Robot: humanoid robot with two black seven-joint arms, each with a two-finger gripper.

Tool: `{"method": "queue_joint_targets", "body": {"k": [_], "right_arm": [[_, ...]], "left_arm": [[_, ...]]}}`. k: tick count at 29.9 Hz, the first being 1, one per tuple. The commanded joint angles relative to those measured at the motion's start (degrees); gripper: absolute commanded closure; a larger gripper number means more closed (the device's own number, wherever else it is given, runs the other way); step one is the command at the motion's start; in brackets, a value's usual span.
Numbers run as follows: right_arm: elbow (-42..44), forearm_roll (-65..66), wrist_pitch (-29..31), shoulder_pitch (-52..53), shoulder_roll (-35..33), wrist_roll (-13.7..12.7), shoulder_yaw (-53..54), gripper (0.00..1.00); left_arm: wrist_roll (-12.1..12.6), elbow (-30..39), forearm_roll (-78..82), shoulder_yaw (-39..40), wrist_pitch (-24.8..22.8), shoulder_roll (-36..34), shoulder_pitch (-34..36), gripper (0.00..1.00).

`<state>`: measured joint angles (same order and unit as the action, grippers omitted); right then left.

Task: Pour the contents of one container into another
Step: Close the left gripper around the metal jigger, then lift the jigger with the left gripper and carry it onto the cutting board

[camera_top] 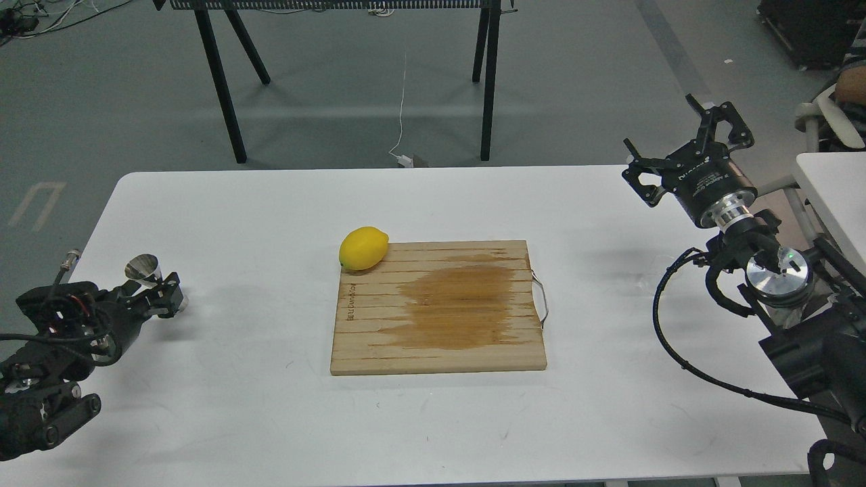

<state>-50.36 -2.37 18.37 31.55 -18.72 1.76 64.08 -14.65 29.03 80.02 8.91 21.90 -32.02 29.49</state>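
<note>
The steel jigger (143, 268) is at the table's left edge, its open top cone showing above my left gripper (172, 295). That gripper is shut around its waist, low over the white table (270, 203). My right gripper (659, 123) hangs open and empty above the table's far right corner, fingers spread wide. The clear glass cup does not show anywhere in this view.
A wooden cutting board (438, 306) with a dark wet stain lies at the table's centre. A yellow lemon (363, 247) rests at its back left corner. A second white table (835, 189) and a seated person's arm are at far right.
</note>
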Motion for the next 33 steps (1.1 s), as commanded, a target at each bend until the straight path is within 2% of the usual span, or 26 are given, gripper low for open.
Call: {"method": "queue_joint_targets", "body": {"k": [1, 5, 8, 13, 18, 28, 33], "right_arm": [[0.09, 0.09, 0.0, 0.18, 0.0, 0.0, -0.09, 0.01], [0.09, 0.09, 0.0, 0.44, 0.0, 0.0, -0.09, 0.01], [0.09, 0.09, 0.0, 0.62, 0.0, 0.0, -0.09, 0.01], [0.09, 0.09, 0.0, 0.62, -0.09, 0.0, -0.09, 0.01], [0.17, 0.09, 0.0, 0.71, -0.09, 0.0, -0.09, 0.01], [1.14, 0.09, -0.35, 2.02, -0.09, 0.09, 0.17, 0.01], [1.14, 0.0, -0.53, 1.67, -1.49, 0.7, 1.05, 0.01]], "left_arm": [[-0.46, -0.2, -0.13, 0.06, 0.07, -0.06, -0.05, 0.71], [-0.9, -0.2, -0.04, -0.03, 0.33, -0.06, -0.22, 0.95], [-1.16, -0.02, 0.14, -0.03, 0.68, 0.03, -0.22, 0.99], [-1.6, 1.55, 0.14, 0.49, 2.35, -0.24, 0.04, 1.0], [-1.61, 7.7, 0.05, 1.29, 3.32, -3.92, 1.35, 1.0], [0.07, 33.27, 0.93, 0.76, 2.8, -19.82, 9.7, 1.0], [1.46, 43.2, 8.21, 0.85, -0.27, -23.26, 15.32, 1.0]]}}
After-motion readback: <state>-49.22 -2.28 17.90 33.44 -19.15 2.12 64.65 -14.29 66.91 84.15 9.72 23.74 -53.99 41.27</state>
